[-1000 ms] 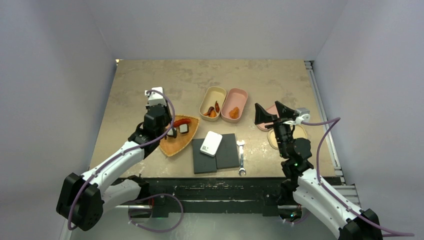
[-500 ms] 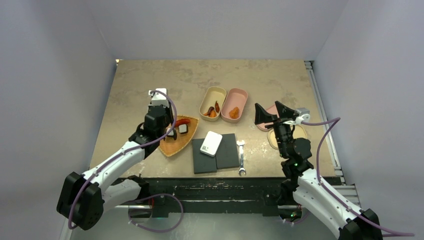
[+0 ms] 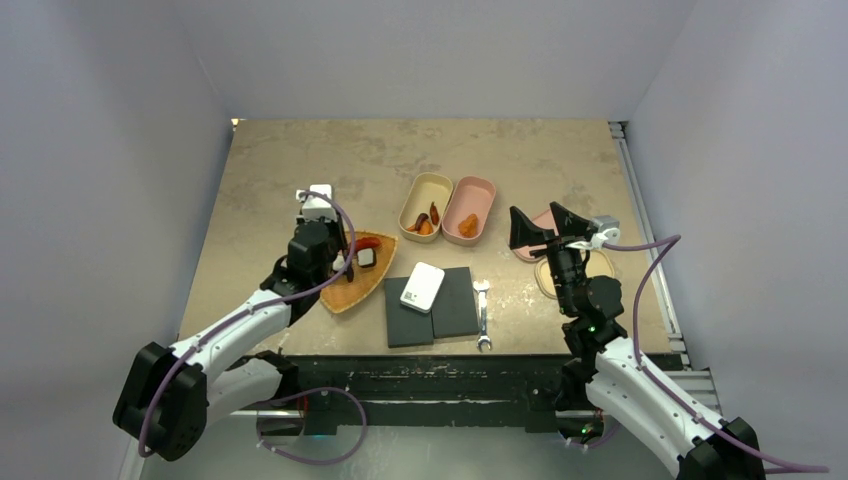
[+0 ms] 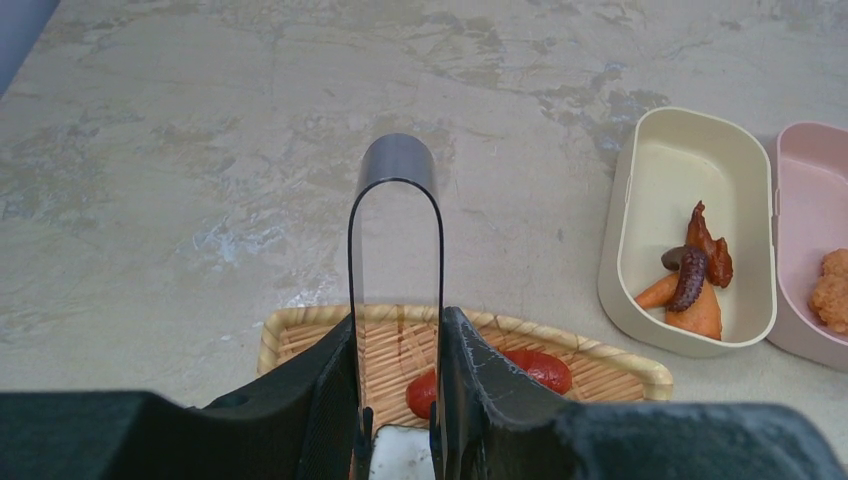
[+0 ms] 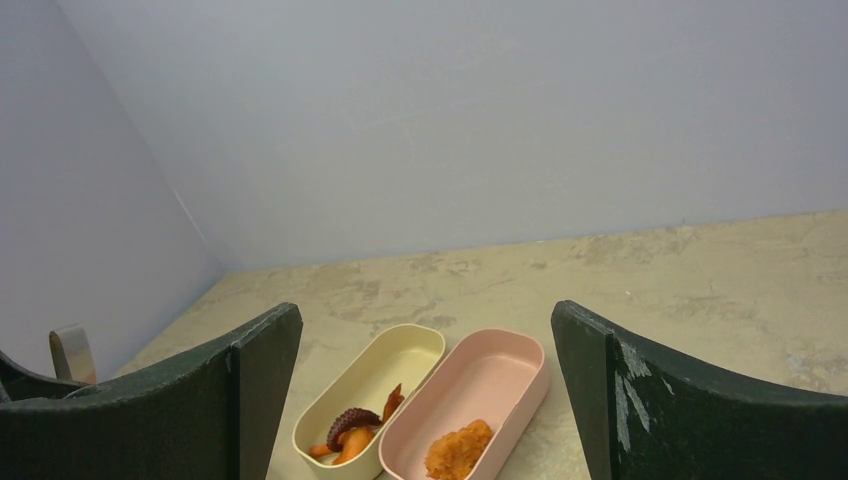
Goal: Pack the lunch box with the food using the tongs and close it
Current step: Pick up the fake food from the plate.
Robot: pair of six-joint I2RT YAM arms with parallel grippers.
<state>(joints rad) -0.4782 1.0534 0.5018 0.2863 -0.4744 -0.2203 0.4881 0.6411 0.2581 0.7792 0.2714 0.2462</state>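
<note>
My left gripper (image 4: 397, 340) is shut on the dark metal tongs (image 4: 397, 160), whose bend sticks out ahead of the fingers. Their black tips stand on either side of a white piece of food (image 4: 400, 455) on the woven tray (image 4: 300, 330); a red piece (image 4: 540, 368) lies just beyond. The lunch box is two open halves: the cream half (image 3: 426, 205) holds brown and orange pieces (image 4: 692, 280), the pink half (image 3: 470, 210) an orange lump (image 4: 832, 290). My right gripper (image 3: 550, 230) hangs open and empty, above the table right of the pink half.
Two black mats (image 3: 455, 305) with a white device (image 3: 422, 287) on them lie at the near middle. A silver wrench (image 3: 482, 315) lies beside them. A pink lid (image 3: 543, 222) and a cream lid (image 3: 600, 270) lie under my right arm.
My left gripper has shifted slightly toward the near side and lower over the woven tray, with the tongs still in it. The right arm has not moved.
</note>
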